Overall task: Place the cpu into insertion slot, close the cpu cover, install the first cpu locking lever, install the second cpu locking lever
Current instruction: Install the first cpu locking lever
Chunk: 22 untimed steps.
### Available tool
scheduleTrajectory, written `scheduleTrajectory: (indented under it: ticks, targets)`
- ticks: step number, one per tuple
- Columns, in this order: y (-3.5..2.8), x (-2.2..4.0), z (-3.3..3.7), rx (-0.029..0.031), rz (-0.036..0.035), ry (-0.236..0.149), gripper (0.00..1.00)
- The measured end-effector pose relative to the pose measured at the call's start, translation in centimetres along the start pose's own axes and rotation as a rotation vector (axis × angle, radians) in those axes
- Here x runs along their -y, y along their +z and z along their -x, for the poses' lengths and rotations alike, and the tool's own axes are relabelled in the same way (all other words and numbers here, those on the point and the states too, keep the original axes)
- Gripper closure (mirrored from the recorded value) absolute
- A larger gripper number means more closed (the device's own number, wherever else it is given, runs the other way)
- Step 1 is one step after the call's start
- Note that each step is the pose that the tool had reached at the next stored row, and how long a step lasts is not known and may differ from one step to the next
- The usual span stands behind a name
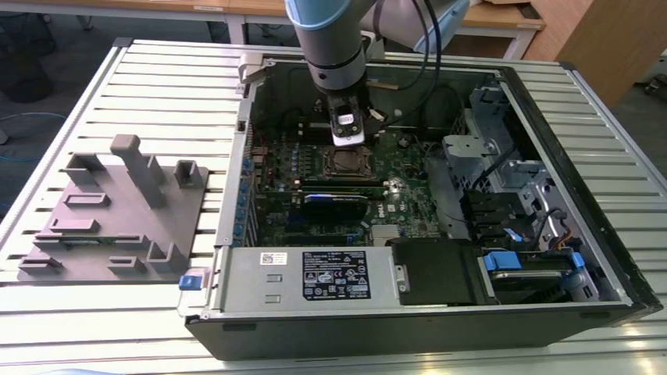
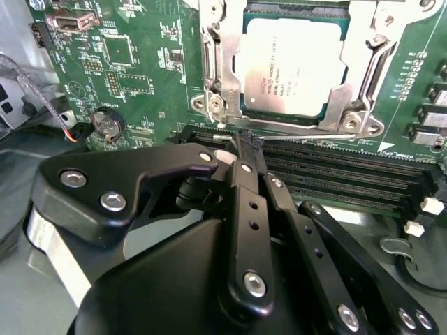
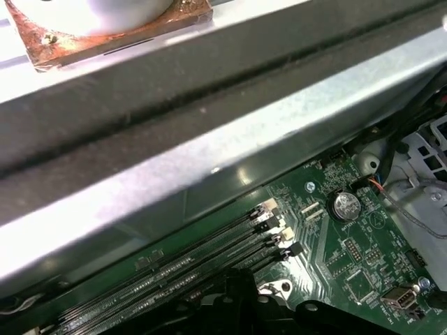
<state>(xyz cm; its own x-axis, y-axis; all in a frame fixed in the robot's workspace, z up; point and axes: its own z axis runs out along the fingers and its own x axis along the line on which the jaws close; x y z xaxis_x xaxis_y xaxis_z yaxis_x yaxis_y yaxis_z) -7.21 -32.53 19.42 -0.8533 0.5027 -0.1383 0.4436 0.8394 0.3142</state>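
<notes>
The cpu (image 2: pixel 290 66) lies flat in the insertion slot (image 1: pixel 347 162) on the green motherboard, its silver-grey face up. The silvery cpu cover (image 2: pixel 357 91) lies down around the chip's edges. A thin wire locking lever (image 2: pixel 307 130) runs along the socket edge that faces the memory slots. My gripper (image 2: pixel 246 146) has its black fingers (image 2: pixel 244 195) pressed together, and their tips are right at that lever's hooked end. In the exterior view the gripper (image 1: pixel 347 143) hangs just above the socket inside the open computer case.
Long black memory slots (image 2: pixel 335 167) lie right beside the socket. A coin battery (image 2: pixel 108 124) and a red-tipped cable sit nearby. Case walls (image 3: pixel 209 160), a drive cage (image 1: pixel 501 172) and a power supply (image 1: pixel 312 273) hem in the board. A grey fixture plate (image 1: pixel 115 219) lies at the exterior view's left.
</notes>
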Motion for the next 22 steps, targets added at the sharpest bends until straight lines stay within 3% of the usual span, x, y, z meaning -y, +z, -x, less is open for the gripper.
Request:
scheduleTrajectory:
  ticks: [7, 22]
  targets:
    - [0.0, 0.1, -0.17, -0.001, 0.0191, 0.003, 0.89]
    - [0.33, 0.25, -0.29, -0.0014, 0.0229, 0.004, 0.89]
